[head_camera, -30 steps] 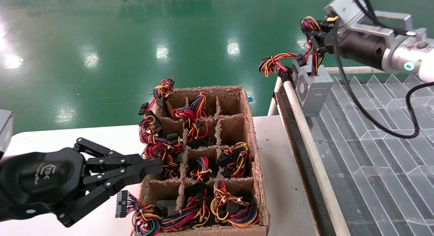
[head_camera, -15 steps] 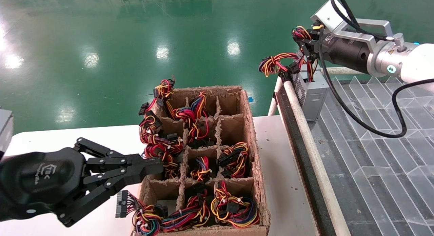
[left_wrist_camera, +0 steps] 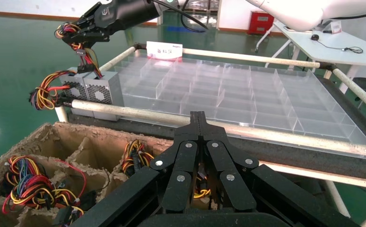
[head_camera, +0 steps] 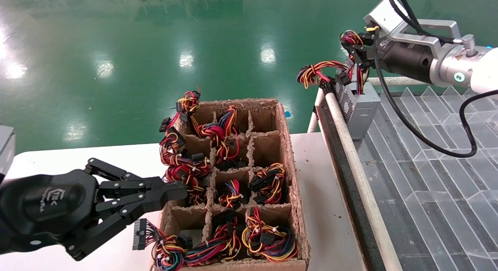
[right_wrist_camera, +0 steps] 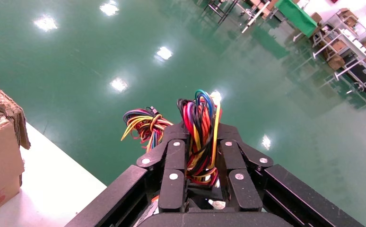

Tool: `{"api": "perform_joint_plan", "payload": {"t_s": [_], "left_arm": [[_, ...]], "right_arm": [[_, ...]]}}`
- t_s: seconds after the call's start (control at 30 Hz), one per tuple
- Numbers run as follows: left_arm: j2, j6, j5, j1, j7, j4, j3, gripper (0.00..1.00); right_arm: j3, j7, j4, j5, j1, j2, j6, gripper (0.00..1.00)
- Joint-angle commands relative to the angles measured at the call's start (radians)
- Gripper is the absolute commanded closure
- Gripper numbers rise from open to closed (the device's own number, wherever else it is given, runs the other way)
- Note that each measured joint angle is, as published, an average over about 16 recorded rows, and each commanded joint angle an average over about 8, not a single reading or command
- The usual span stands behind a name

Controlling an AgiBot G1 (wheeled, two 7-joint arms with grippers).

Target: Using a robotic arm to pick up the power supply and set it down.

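Note:
The power supply (head_camera: 363, 109) is a small grey box with a perforated side, standing upright in the far left corner of the clear compartment tray (head_camera: 428, 166). Its red, yellow and black wire bundle (right_wrist_camera: 201, 111) rises from the top. My right gripper (head_camera: 351, 43), on the white robotic arm (head_camera: 484, 66), hangs above the box and is shut on those wires. The left wrist view shows the same gripper (left_wrist_camera: 84, 34) pinching the wires over the power supply (left_wrist_camera: 100, 90). My left gripper (head_camera: 183, 191) is shut and empty, level beside the cardboard box's left wall.
A brown cardboard divider box (head_camera: 287, 146) on the white table (head_camera: 78, 158) holds several more wire bundles in its cells. A white pipe rail (head_camera: 346, 146) edges the tray between the box and the tray. Green floor lies beyond.
The right gripper came down and leftward with the wires, lowering the power supply deeper into the tray corner, then shifted slightly back right. The left arm has not moved.

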Motion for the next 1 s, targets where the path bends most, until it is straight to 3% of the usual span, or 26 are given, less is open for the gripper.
{"api": "perform_joint_plan", "payload": {"t_s": [0.03, 0.57, 0.83, 1.0], "left_arm": [[0.000, 0.000, 0.000, 0.000, 0.000, 0.000, 0.000, 1.00], [0.000, 0.000, 0.000, 0.000, 0.000, 0.000, 0.000, 1.00], [0.000, 0.000, 0.000, 0.000, 0.000, 0.000, 0.000, 1.00], [0.000, 0.000, 0.000, 0.000, 0.000, 0.000, 0.000, 1.00]], "right_arm": [[0.001, 0.004, 0.003, -0.001, 0.000, 0.004, -0.002, 0.00], [0.036, 0.019, 0.156, 0.052, -0.049, 0.065, 0.012, 0.00], [0.077, -0.022, 0.303, 0.129, -0.112, 0.125, 0.049, 0.00], [0.093, -0.047, 0.330, 0.190, -0.141, 0.142, 0.023, 0.00]]}}
